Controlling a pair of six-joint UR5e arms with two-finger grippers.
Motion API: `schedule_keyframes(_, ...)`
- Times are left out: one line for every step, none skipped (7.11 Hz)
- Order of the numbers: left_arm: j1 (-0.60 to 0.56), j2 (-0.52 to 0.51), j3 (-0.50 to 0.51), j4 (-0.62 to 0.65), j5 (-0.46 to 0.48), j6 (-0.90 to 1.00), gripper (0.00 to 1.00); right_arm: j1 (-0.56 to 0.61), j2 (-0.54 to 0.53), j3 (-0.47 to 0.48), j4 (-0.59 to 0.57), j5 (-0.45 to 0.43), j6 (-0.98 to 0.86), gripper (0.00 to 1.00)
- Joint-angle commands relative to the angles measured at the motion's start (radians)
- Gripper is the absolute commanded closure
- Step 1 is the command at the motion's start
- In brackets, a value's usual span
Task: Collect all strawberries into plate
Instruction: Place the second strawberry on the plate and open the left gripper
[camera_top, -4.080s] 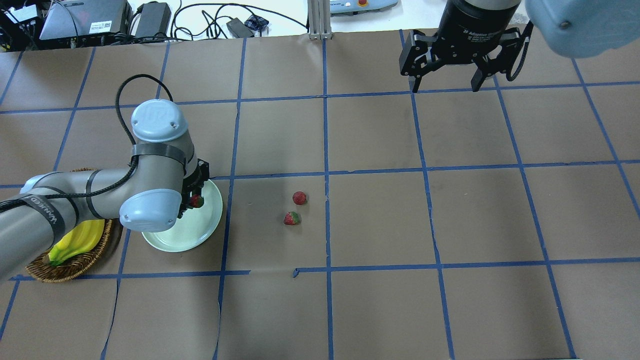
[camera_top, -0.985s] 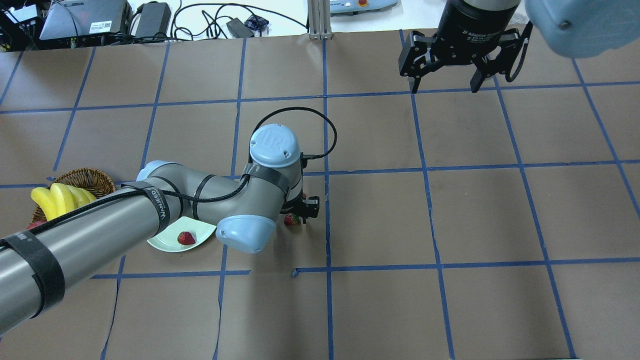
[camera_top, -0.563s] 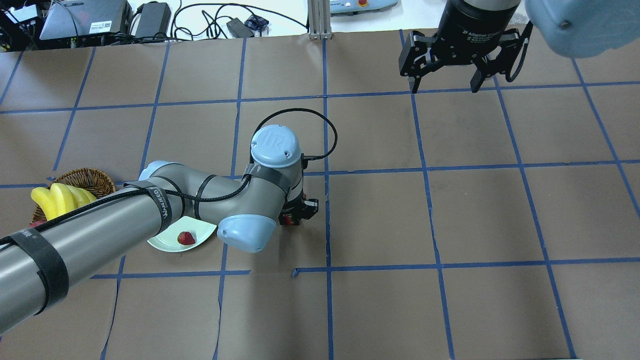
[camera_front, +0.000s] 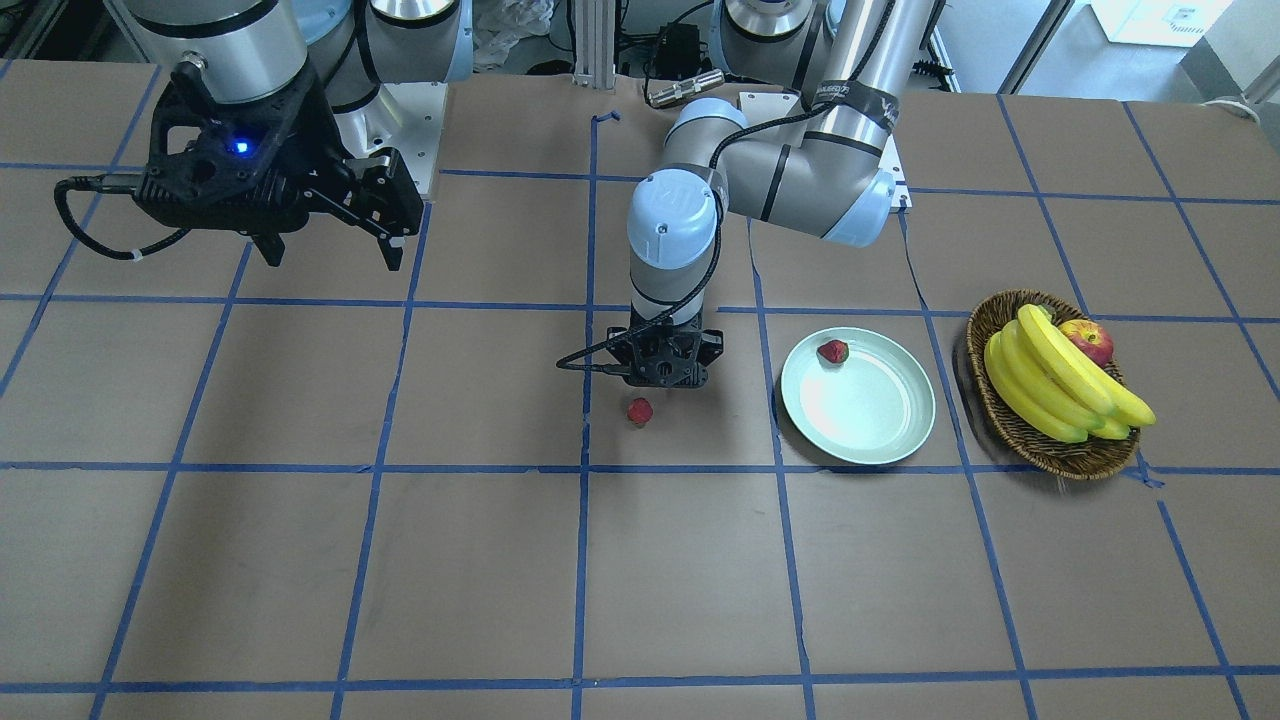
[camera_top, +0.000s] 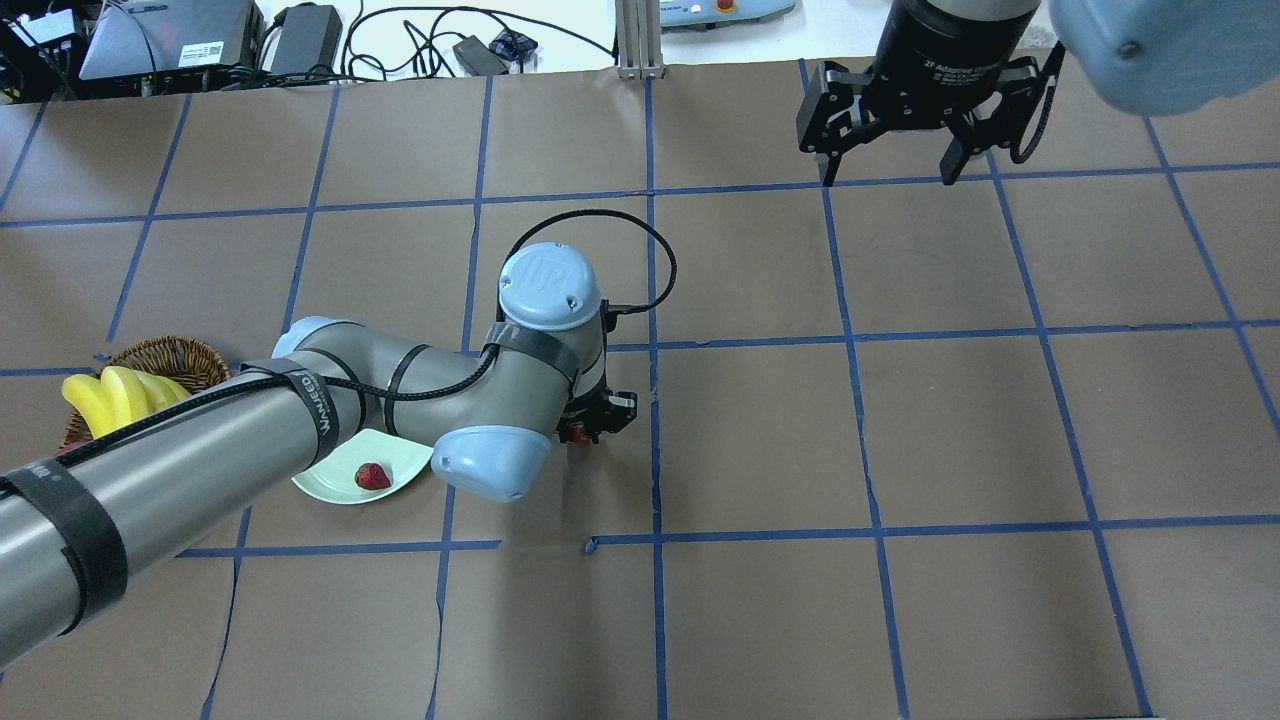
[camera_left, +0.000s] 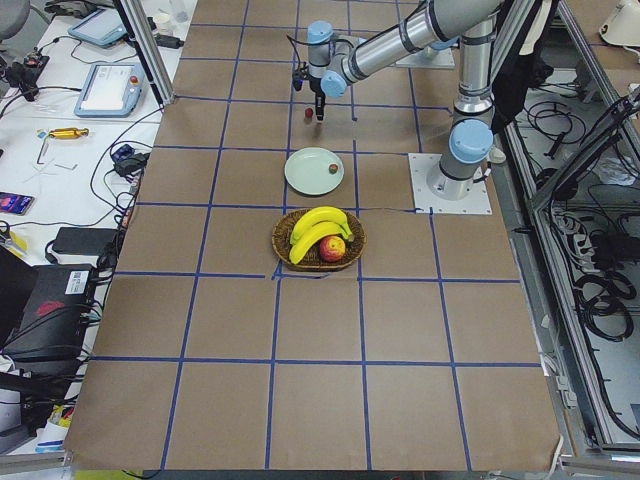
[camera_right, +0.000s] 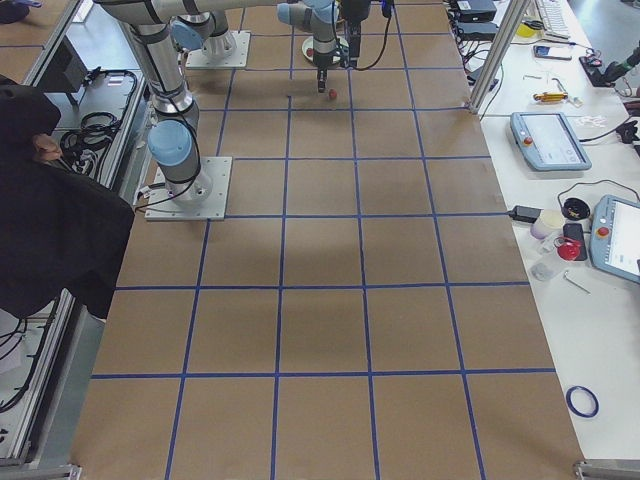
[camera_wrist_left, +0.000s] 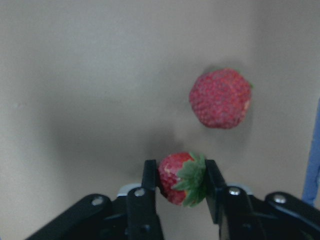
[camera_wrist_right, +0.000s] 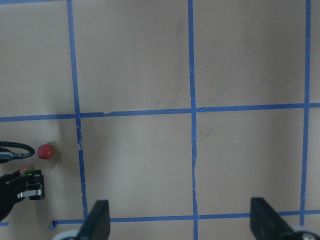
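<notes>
My left gripper (camera_wrist_left: 181, 187) is shut on a strawberry (camera_wrist_left: 182, 179), held by its sides low over the table; it also shows in the front view (camera_front: 665, 376) and the overhead view (camera_top: 590, 425). A second strawberry (camera_front: 640, 411) lies on the brown paper just beyond it and also shows in the left wrist view (camera_wrist_left: 220, 98). A third strawberry (camera_front: 832, 351) lies near the rim of the pale green plate (camera_front: 870, 410), which my left arm partly hides in the overhead view (camera_top: 330, 485). My right gripper (camera_top: 885, 170) hangs open and empty far off, high over the table.
A wicker basket (camera_front: 1050, 445) with bananas (camera_front: 1060, 385) and an apple (camera_front: 1088, 338) stands beside the plate, on the side away from the loose strawberry. Cables and electronics lie past the table's far edge (camera_top: 300, 40).
My left arm left one strawberry in the plate and swung over to the two loose ones. In the last second its gripper came down over one and shut on it. The right arm stayed still.
</notes>
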Motion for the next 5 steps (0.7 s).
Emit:
schedule_keyframes(0.091,0.076,0.001,-0.148,0.013,-0.011,0.97,0.001,0.002,0.0,-0.003,0.001,0.0,0.0)
schedule_keyframes(0.176,0.107,-0.001,-0.186,0.014,0.006,0.96,0.001,0.002,0.0,-0.003,0.002,0.0,0.0)
schedule_keyframes(0.29,0.119,-0.007,-0.222,0.034,0.106,0.94,-0.001,0.002,0.0,-0.004,0.002,0.0,0.0)
schedule_keyframes(0.41,0.125,-0.012,-0.233,0.052,0.227,0.93,0.0,0.002,0.0,-0.004,0.002,0.0,0.0)
schedule_keyframes(0.511,0.125,-0.015,-0.233,0.053,0.362,0.93,0.001,0.002,0.0,-0.006,0.002,0.0,0.0)
